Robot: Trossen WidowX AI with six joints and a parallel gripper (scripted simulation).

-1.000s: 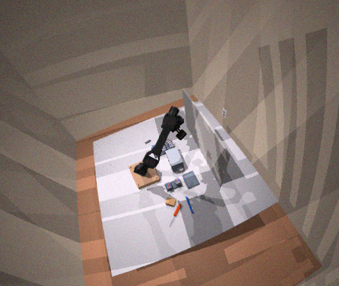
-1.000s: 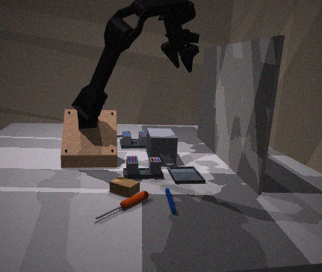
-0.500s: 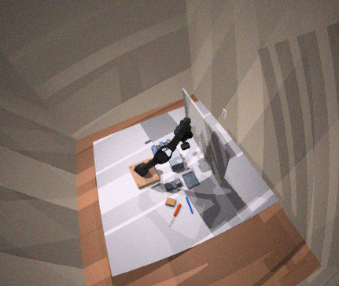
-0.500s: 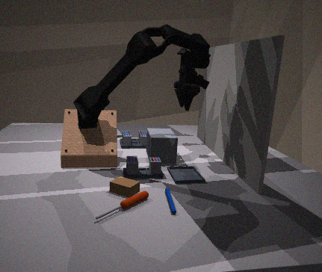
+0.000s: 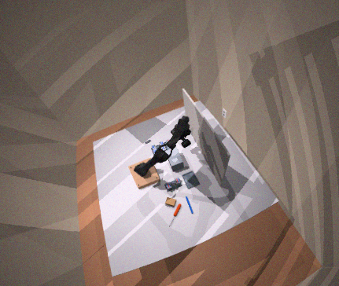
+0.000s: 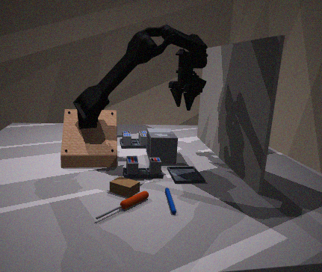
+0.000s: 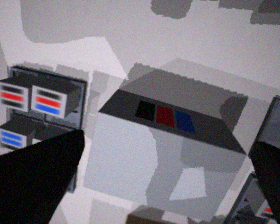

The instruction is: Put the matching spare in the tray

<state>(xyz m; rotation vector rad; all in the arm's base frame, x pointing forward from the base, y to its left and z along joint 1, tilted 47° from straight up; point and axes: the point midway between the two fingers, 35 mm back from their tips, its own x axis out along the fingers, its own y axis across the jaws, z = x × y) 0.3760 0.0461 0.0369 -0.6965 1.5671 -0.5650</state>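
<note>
The grey mounted unit (image 5: 176, 163) (image 6: 162, 149) shows a black, red and blue code (image 7: 165, 116) on its back in the wrist view. The far rack's spares are at the left there: one spare (image 7: 49, 102) reads black, red, blue from the top; another spare (image 7: 12, 97) reads dark, red, dark; a lower spare (image 7: 11, 138) has blue bars. The near rack (image 6: 143, 173) holds spares with red and blue marks. The dark tray (image 5: 191, 179) (image 6: 186, 175) (image 7: 278, 121) has nothing visible in it. My gripper (image 6: 183, 107) (image 7: 167, 144) is open and empty, high above the unit.
A tall grey panel (image 5: 207, 145) (image 6: 241, 104) stands to the right of the tray. A brown block (image 5: 171, 202) (image 6: 124, 187), an orange screwdriver (image 5: 177, 210) (image 6: 134, 200) and a blue pen (image 5: 189, 205) (image 6: 170, 201) lie in front of the near rack. The arm's wooden base (image 6: 90, 143) is at the left.
</note>
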